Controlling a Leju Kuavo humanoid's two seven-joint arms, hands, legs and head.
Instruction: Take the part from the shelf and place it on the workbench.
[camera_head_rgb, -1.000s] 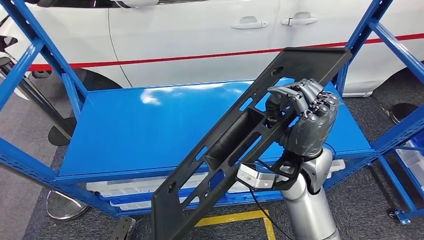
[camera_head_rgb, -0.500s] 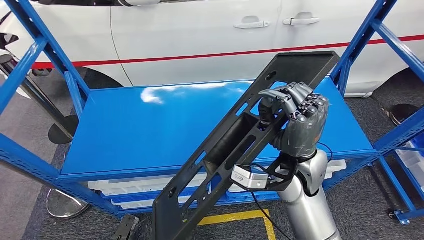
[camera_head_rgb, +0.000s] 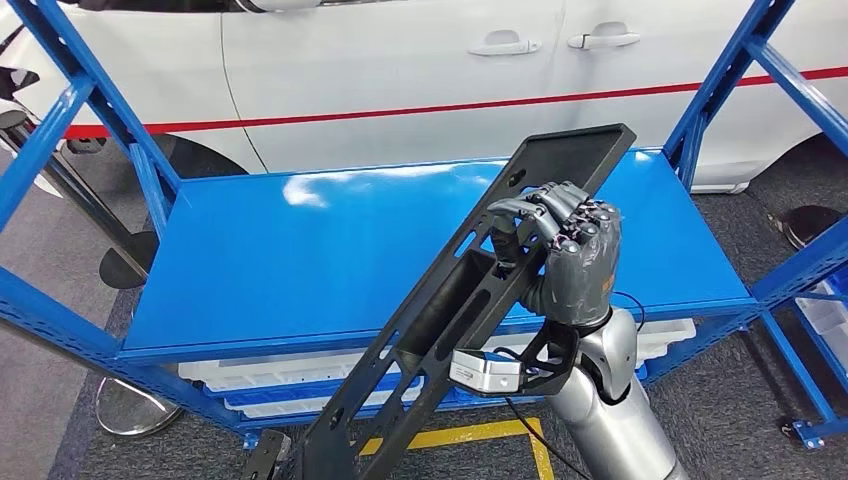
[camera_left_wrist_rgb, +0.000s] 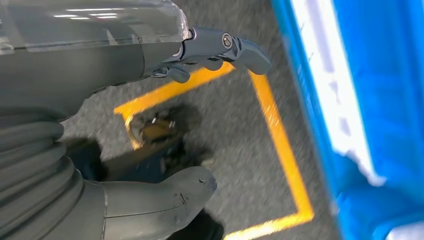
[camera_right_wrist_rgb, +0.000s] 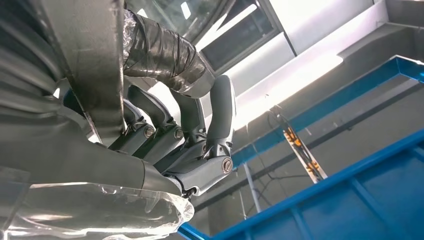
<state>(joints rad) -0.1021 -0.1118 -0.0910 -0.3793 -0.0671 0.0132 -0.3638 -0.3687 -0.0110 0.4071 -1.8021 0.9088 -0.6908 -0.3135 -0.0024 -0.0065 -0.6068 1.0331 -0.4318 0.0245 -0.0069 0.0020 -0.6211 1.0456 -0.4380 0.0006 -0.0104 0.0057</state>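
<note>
One right hand (camera_head_rgb: 560, 250) grips the long black part (camera_head_rgb: 470, 300), still held over the blue shelf (camera_head_rgb: 300, 250); left hand (camera_left_wrist_rgb: 150, 100) hangs released.

This is an automotive workshop or assembly floor. A white car (camera_head_rgb: 400, 70) with a red side stripe and two door handles fills the top of the head view, parked just behind a blue steel shelving rack (camera_head_rgb: 330, 250). White plastic bins (camera_head_rgb: 250, 375) sit on the rack's lower level at lower left. Grey carpeted floor carries yellow marking tape (camera_head_rgb: 480, 435) at bottom centre.
</note>
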